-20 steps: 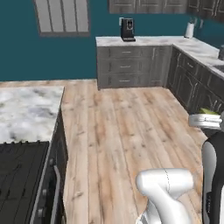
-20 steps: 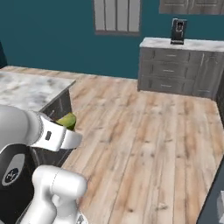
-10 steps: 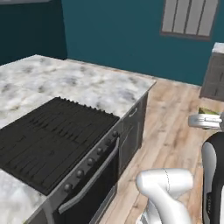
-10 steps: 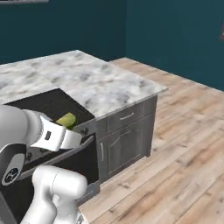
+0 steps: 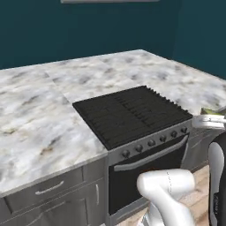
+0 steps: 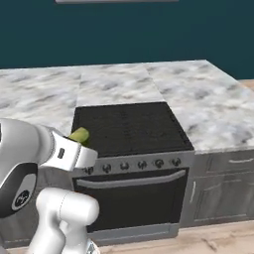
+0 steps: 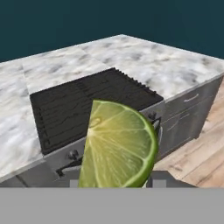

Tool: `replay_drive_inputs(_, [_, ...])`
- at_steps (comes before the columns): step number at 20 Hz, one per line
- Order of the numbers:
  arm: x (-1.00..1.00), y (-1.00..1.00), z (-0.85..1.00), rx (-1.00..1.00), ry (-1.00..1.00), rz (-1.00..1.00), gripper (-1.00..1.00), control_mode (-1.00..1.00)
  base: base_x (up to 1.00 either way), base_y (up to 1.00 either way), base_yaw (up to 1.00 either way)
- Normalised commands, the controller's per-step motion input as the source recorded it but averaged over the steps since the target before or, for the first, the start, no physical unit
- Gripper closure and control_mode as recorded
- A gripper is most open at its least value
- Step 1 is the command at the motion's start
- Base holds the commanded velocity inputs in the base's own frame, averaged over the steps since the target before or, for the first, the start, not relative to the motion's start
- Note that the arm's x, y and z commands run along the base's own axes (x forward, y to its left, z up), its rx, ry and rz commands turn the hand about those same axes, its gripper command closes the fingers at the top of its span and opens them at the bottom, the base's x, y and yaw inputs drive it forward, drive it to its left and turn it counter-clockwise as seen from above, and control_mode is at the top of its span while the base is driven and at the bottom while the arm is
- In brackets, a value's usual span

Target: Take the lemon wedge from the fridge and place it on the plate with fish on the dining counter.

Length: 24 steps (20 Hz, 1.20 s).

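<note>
The step in hand is judged to be the carry: the lemon wedge (image 7: 118, 146) is already out of the fridge and is being brought toward the dining counter (image 5: 39, 119), with the placing not yet done. No plate is seen on the stretch of counter in view, so the next move is judged to call for finding the plate with the fish, bringing the hand over its white centre, lowering it and only then parting the fingers.

At the left of the left base view, the counter is seen as a broad, flat marble slab, white-grey with brownish veins, and grey drawer fronts with slim bar handles are set beneath its edge. Toward the middle, a black cooktop (image 5: 132, 112) is let into the slab; its surface is ridged in parallel bars and looks matt. Below it, an oven front (image 5: 150, 163) is fitted, dark and smooth, with a row of round knobs and a long grey handle. At the right edge, the gripper (image 5: 212, 115) is held level with the counter's front, well apart from the slab, and a sliver of yellow-green shows above it.

In the hand view, the wedge is clamped between the fingers: a half-moon with a smooth green rind, pale glossy flesh with radiating segment lines, and a pointed top. In the right base view, the same piece (image 6: 79, 135) peeps above the white hand.
</note>
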Motion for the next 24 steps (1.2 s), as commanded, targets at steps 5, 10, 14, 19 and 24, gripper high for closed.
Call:
replay_drive_inputs(5, [0.0, 0.0, 0.0, 0.0, 0.0, 0.0, 1.0, 1.0, -0.58, 1.0, 0.49])
replay_drive_inputs(10, [0.0, 0.0, 0.0, 0.0, 0.0, 0.0, 1.0, 1.0, -0.47, 1.0, 0.42])
replay_drive_inputs(14, [0.0, 0.0, 0.0, 0.0, 0.0, 0.0, 1.0, 1.0, -0.16, 1.0, 0.3])
replay_drive_inputs(19, [0.0, 0.0, 0.0, 0.0, 0.0, 0.0, 1.0, 1.0, -0.02, 1.0, 0.25])
replay_drive_inputs(24, [0.0, 0.0, 0.0, 0.0, 0.0, 0.0, 1.0, 1.0, 0.0, 1.0, 0.19])
